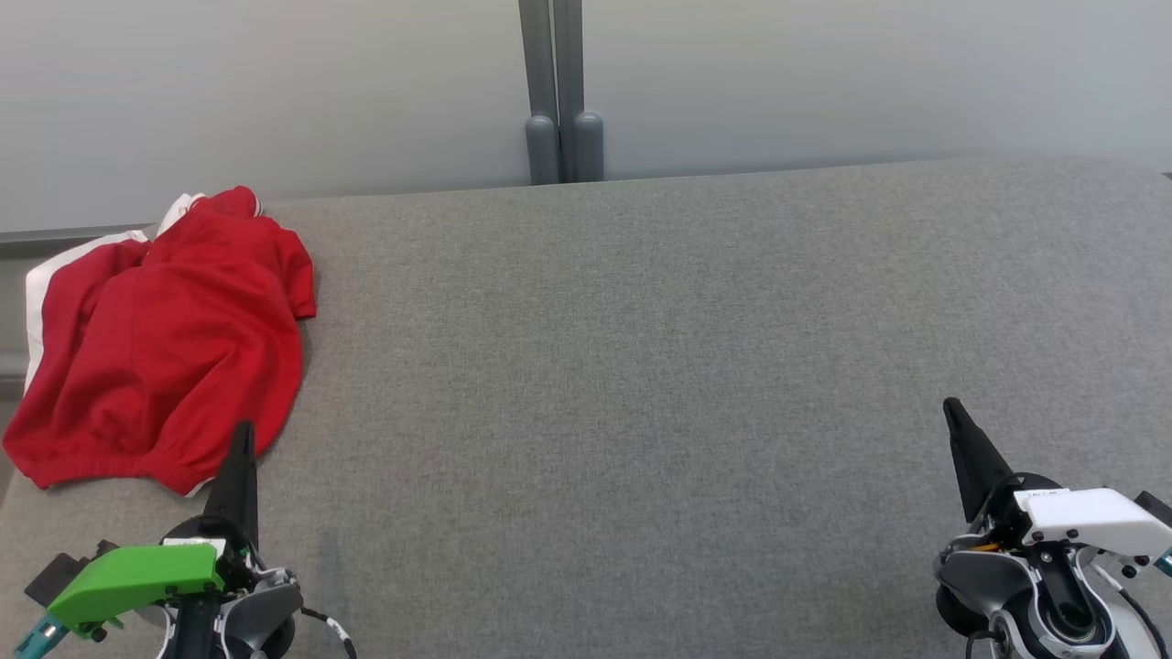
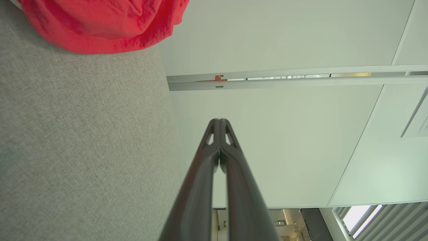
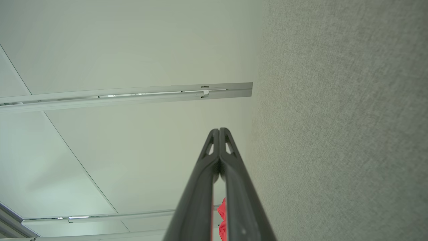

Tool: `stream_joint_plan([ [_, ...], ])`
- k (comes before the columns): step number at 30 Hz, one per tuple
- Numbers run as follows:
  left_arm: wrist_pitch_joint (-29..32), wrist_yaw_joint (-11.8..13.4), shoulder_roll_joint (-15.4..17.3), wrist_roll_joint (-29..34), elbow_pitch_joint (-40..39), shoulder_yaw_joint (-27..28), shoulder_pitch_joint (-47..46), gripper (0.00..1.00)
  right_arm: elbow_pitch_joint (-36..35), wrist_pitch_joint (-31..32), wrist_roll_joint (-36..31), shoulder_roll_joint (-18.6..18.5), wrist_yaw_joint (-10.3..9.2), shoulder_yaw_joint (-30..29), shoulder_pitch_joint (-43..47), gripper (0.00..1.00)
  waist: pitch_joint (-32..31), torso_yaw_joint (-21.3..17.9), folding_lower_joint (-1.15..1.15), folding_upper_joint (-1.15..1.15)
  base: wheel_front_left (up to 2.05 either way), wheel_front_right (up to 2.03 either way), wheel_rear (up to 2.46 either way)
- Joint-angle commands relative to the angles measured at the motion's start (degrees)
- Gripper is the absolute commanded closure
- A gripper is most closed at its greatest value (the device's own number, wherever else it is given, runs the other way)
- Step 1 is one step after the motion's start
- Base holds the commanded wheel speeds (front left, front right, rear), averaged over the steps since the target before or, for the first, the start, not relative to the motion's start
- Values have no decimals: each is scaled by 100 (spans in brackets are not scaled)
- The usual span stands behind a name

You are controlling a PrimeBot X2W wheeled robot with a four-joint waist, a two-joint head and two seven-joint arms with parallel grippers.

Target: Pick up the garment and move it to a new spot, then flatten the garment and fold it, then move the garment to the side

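Observation:
The garment (image 1: 165, 343) is a crumpled red top with white trim, lying at the far left of the grey fabric surface (image 1: 641, 366); its hem (image 2: 100, 26) fills the upper left of the left wrist view. My left gripper (image 1: 243, 430) (image 2: 219, 121) is shut and empty, its tip just in front of the garment's near edge, apart from it. At the lower right my right gripper (image 1: 950, 405) (image 3: 219, 130) is shut too, with nothing in it, far from the garment. A sliver of red garment (image 3: 222, 217) shows between the right fingers.
A grey post (image 1: 558, 91) stands against the pale wall behind the surface's far edge. The surface's left edge runs beside the garment. Wide bare fabric stretches between the two grippers.

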Motion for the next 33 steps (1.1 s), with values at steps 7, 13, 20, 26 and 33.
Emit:
stream_joint_plan([
  [7,15,-36,31,0,-10,10,-69,100,-30,12,-21,-3,5,2,-41,100,0,0,0,0,0,0,0],
  [13,15,-36,31,1,-10,10,-69,100,-30,12,-21,-3,5,2,-41,100,0,0,0,0,0,0,0],
  [20,15,-36,31,1,-10,10,-69,100,-30,12,-21,-3,5,2,-41,100,0,0,0,0,0,0,0],
  [26,15,-36,31,1,-10,10,-69,100,-30,12,-22,-3,5,2,-41,100,0,0,0,0,0,0,0],
  [33,15,-36,31,1,-10,10,-69,100,-30,12,-22,-3,5,2,-41,100,0,0,0,0,0,0,0],
])
